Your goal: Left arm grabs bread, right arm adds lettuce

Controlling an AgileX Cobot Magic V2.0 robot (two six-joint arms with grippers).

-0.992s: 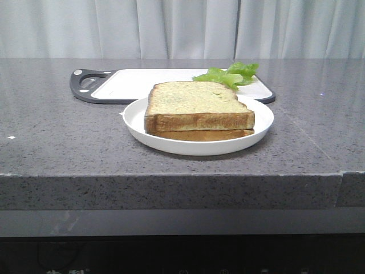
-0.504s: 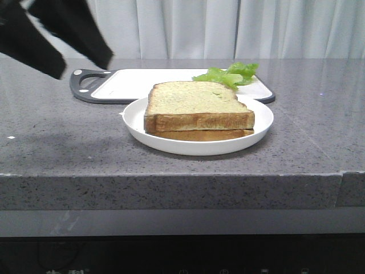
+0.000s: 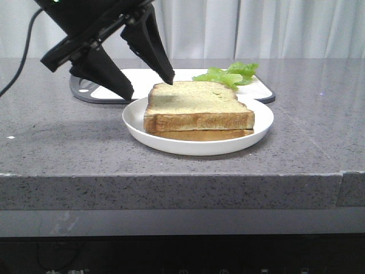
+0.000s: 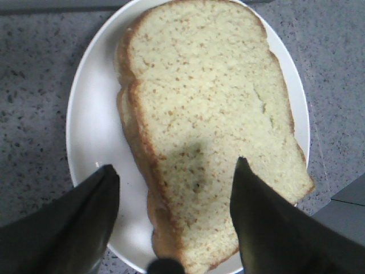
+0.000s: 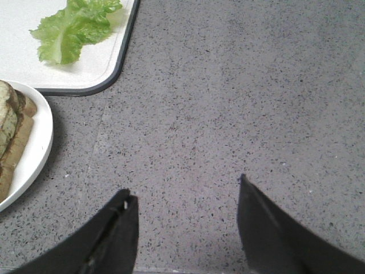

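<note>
The bread (image 3: 197, 103) is the thick top slice of a stack of two on a white plate (image 3: 254, 132), with the thinner slice (image 3: 199, 135) under it. My left gripper (image 3: 149, 89) hangs open just over the bread's left end. In the left wrist view the left gripper (image 4: 175, 165) straddles the near end of the bread (image 4: 211, 114), one finger over the plate (image 4: 91, 114), the other over the slice. The lettuce (image 3: 228, 74) lies on the cutting board behind. My right gripper (image 5: 185, 187) is open over bare counter, with the lettuce (image 5: 74, 28) well ahead of it.
A white cutting board (image 3: 137, 80) with a dark rim and handle lies behind the plate. The grey speckled counter ends at a front edge (image 3: 171, 177). In the right wrist view the board's corner (image 5: 108, 77) and the plate's rim (image 5: 37, 154) lie to one side.
My left arm has come into the front view from the upper left and dropped to the bread's left end. Bread, plate and lettuce have not moved.
</note>
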